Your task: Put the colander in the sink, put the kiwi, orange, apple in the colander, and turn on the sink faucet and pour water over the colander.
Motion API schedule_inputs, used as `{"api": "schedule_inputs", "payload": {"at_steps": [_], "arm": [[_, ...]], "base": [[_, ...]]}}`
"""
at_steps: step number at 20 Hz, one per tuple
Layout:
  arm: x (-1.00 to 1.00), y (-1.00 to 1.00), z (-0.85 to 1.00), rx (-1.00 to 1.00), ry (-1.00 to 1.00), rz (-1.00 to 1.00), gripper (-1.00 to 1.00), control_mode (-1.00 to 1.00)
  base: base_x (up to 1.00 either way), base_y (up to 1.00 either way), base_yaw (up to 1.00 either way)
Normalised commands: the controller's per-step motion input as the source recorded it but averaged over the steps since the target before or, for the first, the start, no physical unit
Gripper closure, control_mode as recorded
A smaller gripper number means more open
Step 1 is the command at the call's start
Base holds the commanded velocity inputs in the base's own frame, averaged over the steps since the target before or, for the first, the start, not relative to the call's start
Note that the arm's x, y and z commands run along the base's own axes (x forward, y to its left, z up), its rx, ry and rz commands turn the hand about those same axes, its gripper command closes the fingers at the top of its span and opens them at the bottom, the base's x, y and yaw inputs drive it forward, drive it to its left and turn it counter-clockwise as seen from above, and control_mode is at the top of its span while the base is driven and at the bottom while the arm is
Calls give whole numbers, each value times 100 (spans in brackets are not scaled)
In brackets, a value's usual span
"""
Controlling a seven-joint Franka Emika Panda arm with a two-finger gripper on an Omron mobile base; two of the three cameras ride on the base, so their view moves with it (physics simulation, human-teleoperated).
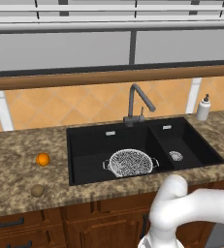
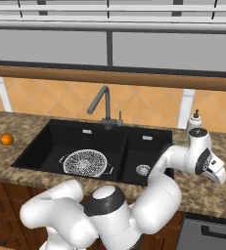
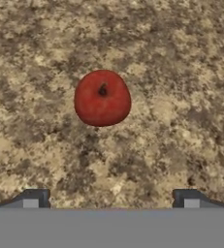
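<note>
1. You have the colander [image 1: 131, 162] sitting in the big left basin of the sink [image 1: 84, 140], so that part looks done
2. No fruit is in the colander yet. The orange [image 1: 42, 159] and the kiwi [image 1: 37, 190] both lie on the surface [image 1: 16, 169] to the left of the sink, the kiwi nearer the front edge
3. The apple [image 3: 102, 98] lies on the speckled surface on the other side. Your arm reaches out over the surface to the right of the sink, so I think the apple is there
4. Your pincer [image 3: 110, 197] is wide open and holds nothing. In the hand view its two dark tips stand far apart at the bottom
5. Here is what counts most: the apple sits straight ahead of the pincer, a little toward the left tip, with its stem dimple facing the camera. It is round, so it has no long side to line up with
6. The apple is not yet between the tips. I think you should go down on it and nudge a bit left first
7. The sink faucet [image 1: 136, 104] stands behind the sink and I see no water running
</note>
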Motion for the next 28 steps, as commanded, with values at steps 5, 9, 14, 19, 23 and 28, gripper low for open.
{"api": "schedule_inputs", "payload": {"at_steps": [5,9,14,19,23,28], "arm": [[28,-21,-9,2,0,0,-100,-100],[13,-38,-9,0,0,0,-100,-100],[19,-23,-12,0,0,0,-100,-100],[26,-7,-15,7,0,0,-100,-100],[20,-16,-24,9,0,0,-100,-100],[7,-16,-21,3,0,0,-100,-100]], "base": [[0,0,0],[0,0,0],[0,0,0],[0,0,0],[0,0,0],[0,0,0]]}}
